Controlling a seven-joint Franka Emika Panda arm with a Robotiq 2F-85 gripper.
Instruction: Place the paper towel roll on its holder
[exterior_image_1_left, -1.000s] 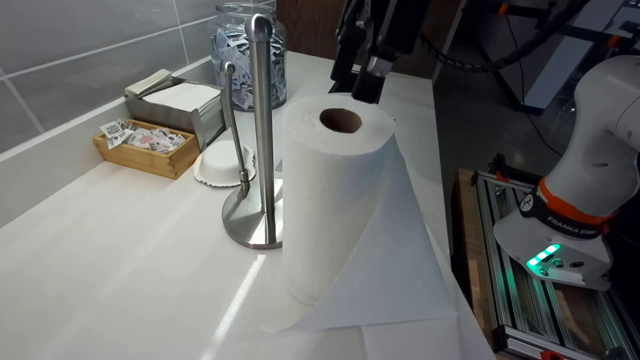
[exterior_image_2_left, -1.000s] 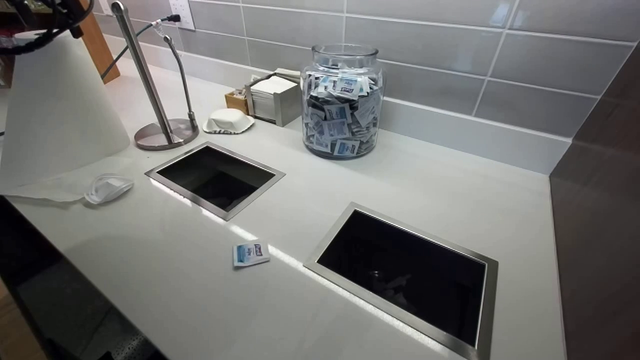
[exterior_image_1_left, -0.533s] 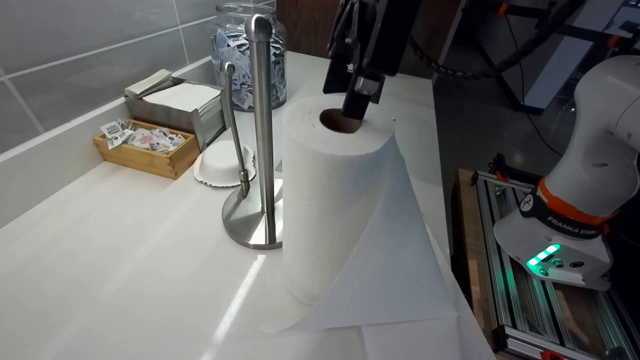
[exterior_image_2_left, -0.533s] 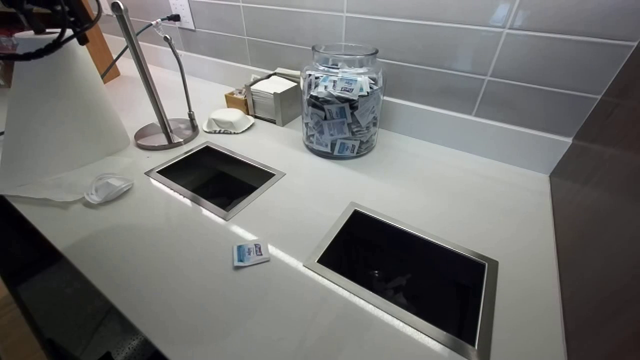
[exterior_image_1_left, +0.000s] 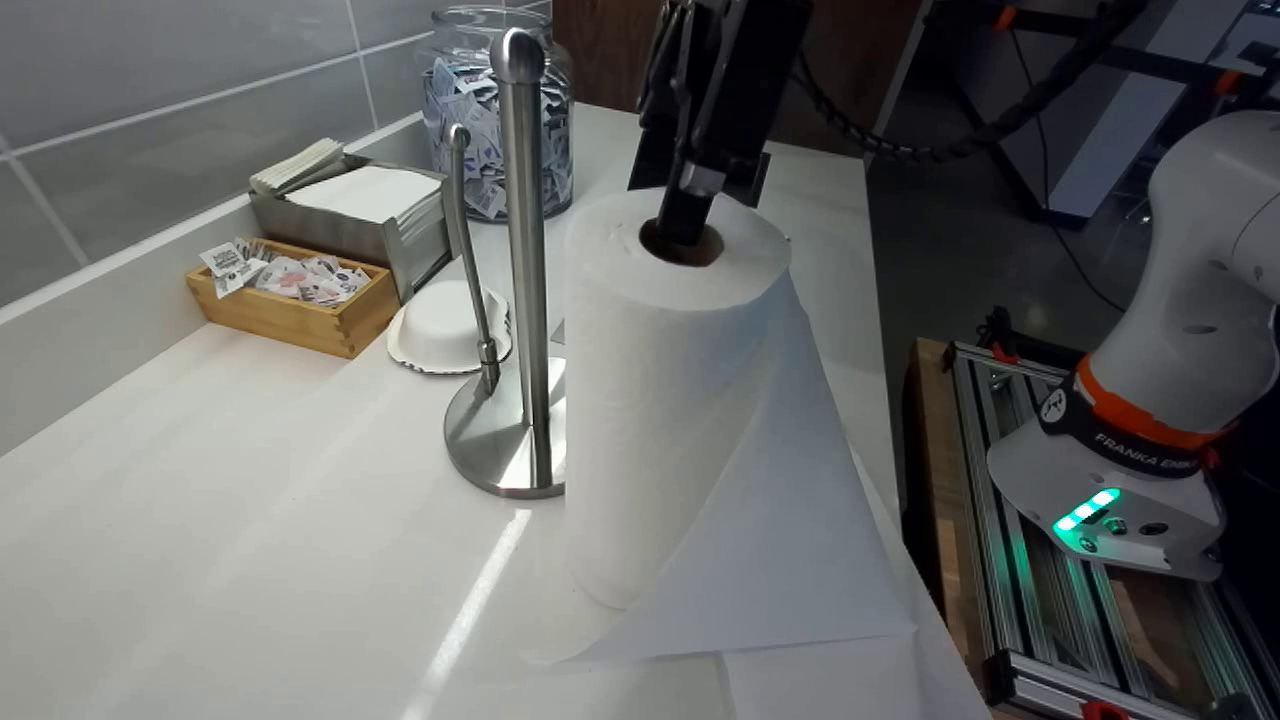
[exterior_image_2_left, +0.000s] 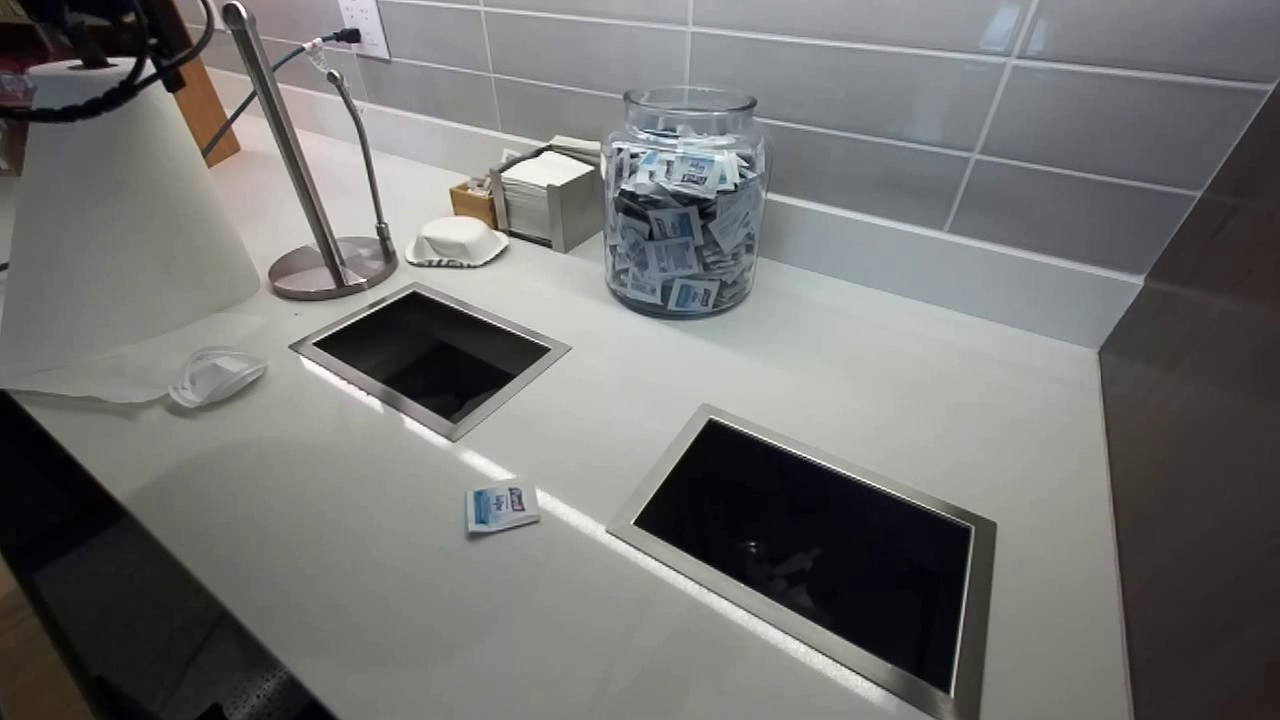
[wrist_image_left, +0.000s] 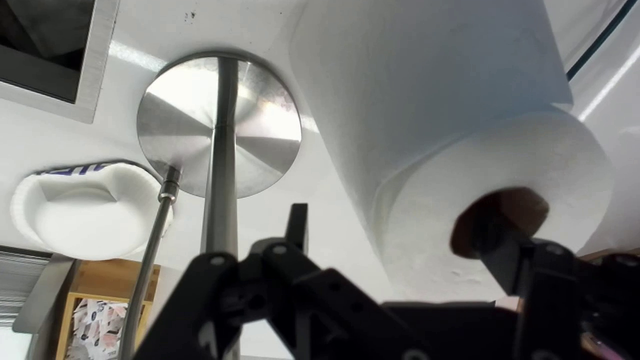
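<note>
Paper towel roll (exterior_image_1_left: 645, 420), upright near the edge of the counter (exterior_image_1_left: 250, 560), a narrow gap from its holder (exterior_image_1_left: 525, 260); gripper (wrist_image_left: 394, 227) spread, one finger (exterior_image_1_left: 686, 216) within the core (wrist_image_left: 524, 202), the other outside. Nearby: side arm (wrist_image_left: 150, 255), inverted bowl (exterior_image_1_left: 446, 325), framed opening (exterior_image_2_left: 510, 388).

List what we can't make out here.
Inserted gripper finger: contact with the cardboard core lost in blur and shadow in the wrist view.
Paper towel roll: lower end partly cut off by the wrist view's top edge.
Counter cutouts: contents too dark to identify in an exterior view.
Boxed packets: print too small in an exterior view.
</note>
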